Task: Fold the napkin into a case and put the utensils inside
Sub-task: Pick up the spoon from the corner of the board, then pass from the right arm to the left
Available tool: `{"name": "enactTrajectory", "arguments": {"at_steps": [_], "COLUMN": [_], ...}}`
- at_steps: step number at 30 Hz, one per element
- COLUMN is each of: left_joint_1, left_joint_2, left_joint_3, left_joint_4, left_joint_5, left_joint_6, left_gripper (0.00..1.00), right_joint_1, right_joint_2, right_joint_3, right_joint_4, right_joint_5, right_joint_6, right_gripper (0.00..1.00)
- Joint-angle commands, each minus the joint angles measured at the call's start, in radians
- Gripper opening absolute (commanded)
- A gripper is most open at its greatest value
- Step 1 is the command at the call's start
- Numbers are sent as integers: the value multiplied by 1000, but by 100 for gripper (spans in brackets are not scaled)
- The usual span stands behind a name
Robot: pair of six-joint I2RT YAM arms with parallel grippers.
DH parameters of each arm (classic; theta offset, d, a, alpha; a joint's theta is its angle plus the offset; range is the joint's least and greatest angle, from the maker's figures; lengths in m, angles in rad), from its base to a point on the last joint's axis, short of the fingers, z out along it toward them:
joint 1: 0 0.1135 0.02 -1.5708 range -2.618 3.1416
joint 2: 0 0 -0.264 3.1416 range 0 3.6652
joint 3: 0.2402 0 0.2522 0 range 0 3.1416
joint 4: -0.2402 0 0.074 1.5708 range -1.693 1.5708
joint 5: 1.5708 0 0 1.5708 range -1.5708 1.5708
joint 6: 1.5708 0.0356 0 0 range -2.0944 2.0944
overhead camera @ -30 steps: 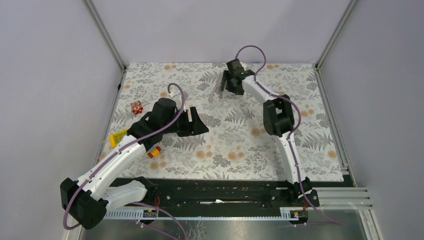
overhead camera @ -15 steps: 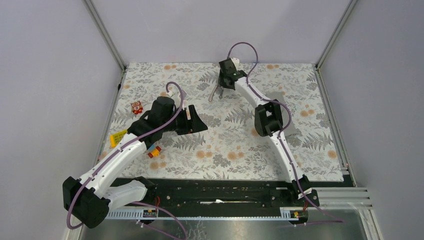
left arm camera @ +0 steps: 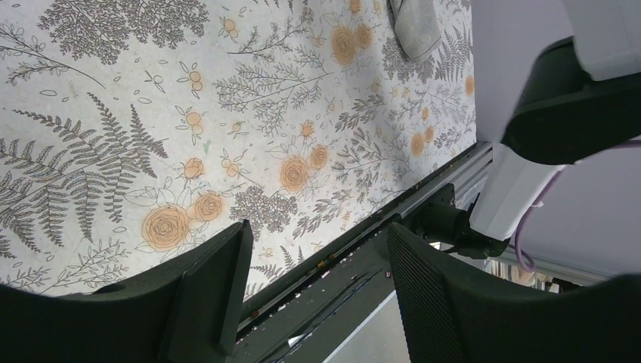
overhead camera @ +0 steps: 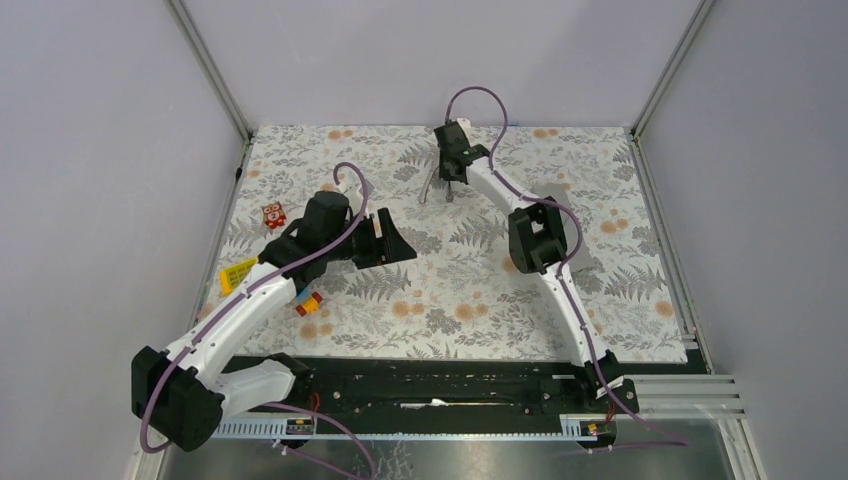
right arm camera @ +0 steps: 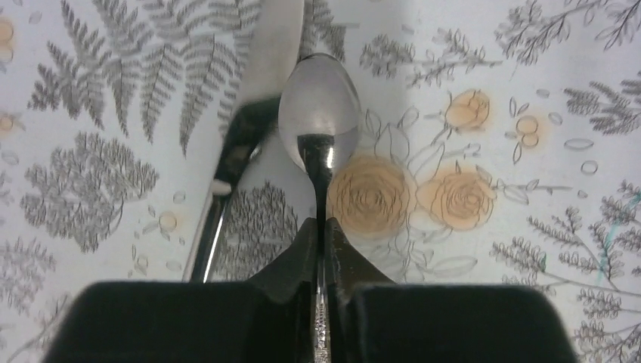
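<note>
Obs.: The right gripper [right arm camera: 320,231] is working near the far edge of the tablecloth [overhead camera: 470,290], about midway along that edge. Its jaws are pinching narrow on the thin neck of the spoon [right arm camera: 318,113], just behind the bowl. The bowl is lying flat on the tablecloth, pointing away from the fingers.

The second utensil [right arm camera: 214,219] is lying just beside the spoon on its left, angled slightly. Whether the two are touching near the bowl, I cannot tell.

The left gripper [left arm camera: 317,242] is hanging over the left half of the tablecloth with its jaws wide and nothing between them.

A piece of grey cloth [left arm camera: 414,26], probably the napkin, is showing at the top of the left wrist view. I cannot tell how it is folded. From above I am finding it on the tablecloth.

Risks, as I am judging them:
- The grip is sitting on a slim, shiny stem, so the spoon may be swivelling or slipping between the pads on the lift.
- The neighbouring utensil is lying so close that a lift or drag may be nudging it askew.
- If the cloth is not forming an open pouch, the spoon may be pushing it along the tablecloth rather than sliding in.
</note>
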Motion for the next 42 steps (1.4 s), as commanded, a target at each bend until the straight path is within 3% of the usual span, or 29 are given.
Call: {"name": "enactTrajectory", "arguments": {"at_steps": [1,9,14,18,21,23,27,29,34,42], "left_joint_1": [13,56,82,84,83,83,83,83,83,84], "left_joint_2": [-3,-7,13,50,54,31,-18,-41,-53,-50], "left_joint_3": [7,-29,-93,-213,-274,-317,-364,-375,-348,-278], "left_joint_4": [53,116,244,511,735,903,1200,1327,1452,1500], "left_joint_5": [44,112,191,318,374,385,405,396,350,304], "left_joint_6": [-2,-22,-95,-241,-332,-384,-459,-482,-517,-540], "left_gripper": [71,71,70,70,71,72,72,73,74,74], "right_joint_1": [4,-7,-55,-106,-114,-113,-108,-93,-21,53], "right_joint_2": [-126,-699,-1049,-1237,-1328,-1368,-1419,-1431,-1449,-1436], "right_joint_3": [-257,-985,-1363,-1536,-1605,-1632,-1709,-1701,-1639,-1643], "right_joint_4": [-100,131,299,421,522,668,1124,1223,1277,1555], "right_joint_5": [-162,-288,-575,-869,-1012,-1122,-1253,-1278,-1302,-1308], "right_joint_6": [-10,-23,28,158,304,443,850,959,1035,1244], "right_gripper": [0,0,0,0,0,0,0,0,0,0]}}
